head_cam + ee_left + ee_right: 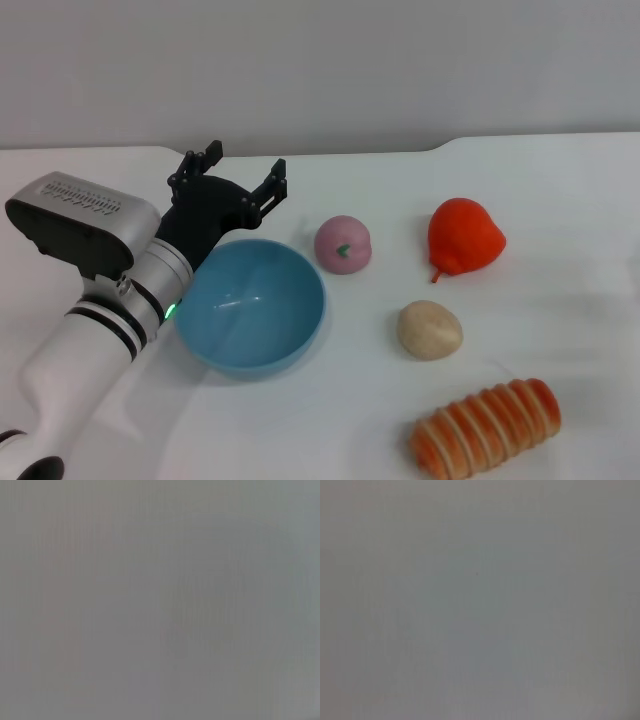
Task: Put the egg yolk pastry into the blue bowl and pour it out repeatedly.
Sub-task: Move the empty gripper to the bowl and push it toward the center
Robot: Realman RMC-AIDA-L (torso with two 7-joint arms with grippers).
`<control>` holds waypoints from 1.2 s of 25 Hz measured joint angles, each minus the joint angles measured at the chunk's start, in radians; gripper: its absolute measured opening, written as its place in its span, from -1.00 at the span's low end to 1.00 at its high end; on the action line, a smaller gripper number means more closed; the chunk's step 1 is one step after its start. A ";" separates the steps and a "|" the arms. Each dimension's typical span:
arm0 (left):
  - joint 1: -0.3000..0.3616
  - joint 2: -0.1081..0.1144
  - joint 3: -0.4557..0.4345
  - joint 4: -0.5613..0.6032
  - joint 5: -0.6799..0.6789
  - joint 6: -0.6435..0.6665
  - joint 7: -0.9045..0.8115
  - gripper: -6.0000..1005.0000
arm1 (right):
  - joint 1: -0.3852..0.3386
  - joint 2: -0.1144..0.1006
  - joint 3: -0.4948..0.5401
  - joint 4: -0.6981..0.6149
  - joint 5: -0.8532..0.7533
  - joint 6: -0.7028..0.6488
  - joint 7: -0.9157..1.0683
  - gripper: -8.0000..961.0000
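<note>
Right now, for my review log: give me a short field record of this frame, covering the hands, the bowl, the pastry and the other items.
left hand: open, behind the bowl's far rim, holding nothing
right hand: not in view
blue bowl: upright, empty
egg yolk pastry: on the white table, right of the bowl, apart from it
pink ball: beside the bowl's far right rim
red-orange pear: beyond the pastry
ridged bread roll: nearest the robot
wrist views: show nothing usable

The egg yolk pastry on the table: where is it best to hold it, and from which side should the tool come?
Probably from above, closing across the middle of the egg yolk pastry. It is a small round ball lying free on the table, apart from the blue bowl and the orange bread roll, so both sides are open.
</note>
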 joint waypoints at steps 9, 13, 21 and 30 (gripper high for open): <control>-0.034 0.035 -0.086 -0.137 0.030 -0.265 -0.058 0.69 | -0.006 0.001 0.000 0.001 0.000 -0.001 0.000 0.34; -0.047 0.057 -0.264 -0.308 0.199 -0.512 -0.053 0.69 | -0.008 0.001 0.000 0.001 0.000 -0.001 0.001 0.34; -0.046 0.054 -0.579 -0.584 0.446 -0.970 -0.003 0.69 | -0.009 0.002 0.000 -0.001 0.000 -0.002 0.001 0.34; -0.118 0.022 -0.813 -0.737 0.442 -1.476 0.330 0.69 | -0.002 0.000 0.000 -0.011 0.000 -0.001 0.002 0.34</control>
